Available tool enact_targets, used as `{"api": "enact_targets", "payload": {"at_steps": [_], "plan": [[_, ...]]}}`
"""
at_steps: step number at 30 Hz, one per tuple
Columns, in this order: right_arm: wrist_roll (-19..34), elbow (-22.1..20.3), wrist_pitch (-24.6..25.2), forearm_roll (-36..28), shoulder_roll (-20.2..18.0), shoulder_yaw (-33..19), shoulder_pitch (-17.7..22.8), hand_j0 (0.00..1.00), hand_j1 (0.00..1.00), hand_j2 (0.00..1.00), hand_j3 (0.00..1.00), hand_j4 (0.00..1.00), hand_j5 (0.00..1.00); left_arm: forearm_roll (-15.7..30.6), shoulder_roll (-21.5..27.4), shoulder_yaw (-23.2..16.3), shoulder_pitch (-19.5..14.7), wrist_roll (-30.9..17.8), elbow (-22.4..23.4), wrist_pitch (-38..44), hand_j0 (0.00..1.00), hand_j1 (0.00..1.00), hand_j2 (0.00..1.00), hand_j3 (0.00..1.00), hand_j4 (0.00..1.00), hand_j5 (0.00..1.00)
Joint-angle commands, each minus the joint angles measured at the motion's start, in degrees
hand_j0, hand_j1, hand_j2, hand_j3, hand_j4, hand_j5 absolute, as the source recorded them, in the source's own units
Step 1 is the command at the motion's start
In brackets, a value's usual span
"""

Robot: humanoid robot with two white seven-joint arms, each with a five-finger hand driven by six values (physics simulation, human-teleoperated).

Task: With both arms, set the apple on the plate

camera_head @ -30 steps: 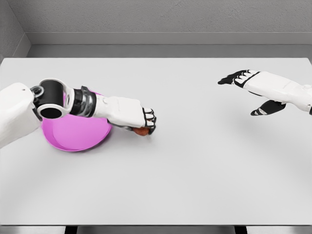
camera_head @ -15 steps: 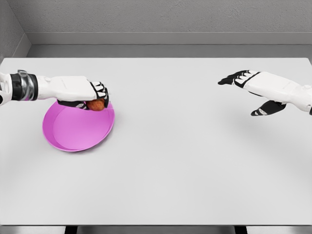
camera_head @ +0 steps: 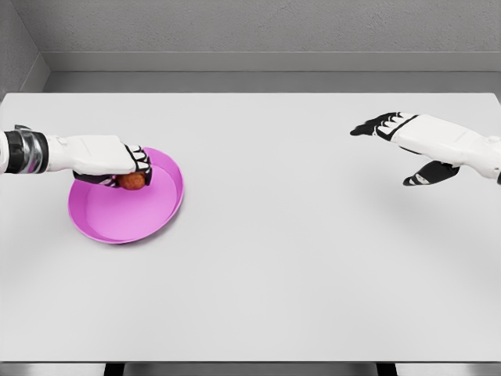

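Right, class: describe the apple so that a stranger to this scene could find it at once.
Start at the white table and find the round pink plate on its left. Over the plate's far part the left hand grips the apple: a small reddish-brown ball, the only fruit here.

The left hand [camera_head: 117, 163] is white with black fingers, its wrist banded in silver and black. Under its fingers shows a reddish-orange apple [camera_head: 133, 181], and below that a plain magenta-pink plate [camera_head: 129, 215]. The right hand [camera_head: 407, 145] is white with black fingertips. The tabletop [camera_head: 274, 258] is pale grey, unpatterned.
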Motion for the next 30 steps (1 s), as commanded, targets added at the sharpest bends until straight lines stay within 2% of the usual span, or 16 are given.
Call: {"api": "enact_targets", "payload": {"at_steps": [1, 7, 9, 10, 11, 13, 15, 21, 30], "plan": [[0.0, 0.0, 0.1, -0.3, -0.1, 0.0, 0.0, 1.00, 1.00, 1.00, 1.00, 1.00, 1.00, 0.2, 0.1, 0.1, 0.0, 0.0, -0.1, 0.2, 1.00, 1.00, 1.00, 1.00, 1.00, 1.00], [0.0, 0.1, 0.1, -0.3, -0.1, -0.1, -0.1, 1.00, 1.00, 1.00, 1.00, 1.00, 1.00, 0.5, 0.2, 0.2, 0.0, 0.0, -0.3, 0.2, 1.00, 1.00, 1.00, 1.00, 1.00, 1.00], [0.0, 0.1, 0.1, -0.3, -0.1, -0.1, -0.1, 1.00, 1.00, 1.00, 1.00, 1.00, 1.00, 1.3, 0.7, 1.7, 0.3, 0.2, -0.4, 0.2, 1.00, 1.00, 1.00, 1.00, 1.00, 1.00], [0.0, 0.1, 0.1, -0.3, -0.1, -0.1, -0.1, 1.00, 1.00, 1.00, 1.00, 1.00, 1.00, 2.2, 0.8, 1.8, 0.3, 0.3, -0.4, 0.2, 1.00, 1.00, 1.00, 1.00, 1.00, 1.00], [0.0, 0.1, 0.1, -0.3, -0.1, -0.1, -0.1, 1.00, 1.00, 1.00, 1.00, 1.00, 1.00, 5.5, 1.2, 1.9, 0.3, 0.3, 0.0, 0.2, 1.00, 1.00, 1.00, 1.00, 1.00, 1.00], [0.0, 0.1, 0.1, -0.2, -0.1, -0.1, -0.1, 1.00, 1.00, 1.00, 1.00, 1.00, 1.00, 8.8, 2.8, 2.3, 0.4, 0.3, 0.1, 0.2, 1.00, 1.00, 1.00, 1.00, 1.00, 1.00], [0.0, 0.1, 0.1, -0.3, -0.1, -0.1, -0.1, 1.00, 1.00, 1.00, 1.00, 1.00, 1.00, 11.4, 4.1, 3.8, 1.7, 0.3, 0.9, 0.2, 1.00, 1.00, 1.00, 1.00, 1.00, 1.00], [0.0, 0.1, 0.1, -0.3, -0.1, -0.1, 0.0, 1.00, 1.00, 1.00, 1.00, 1.00, 1.00, 11.4, 4.8, 6.3, 2.4, 0.1, 1.1, 0.2, 1.00, 1.00, 1.00, 1.00, 1.00, 1.00], [0.0, 0.1, 0.1, -0.3, -0.1, -0.1, 0.1, 1.00, 1.00, 1.00, 1.00, 1.00, 1.00, 11.7, 5.4, 6.4, 2.4, 0.3, 1.2, 0.2, 1.00, 1.00, 1.00, 1.00, 1.00, 1.00]]}}
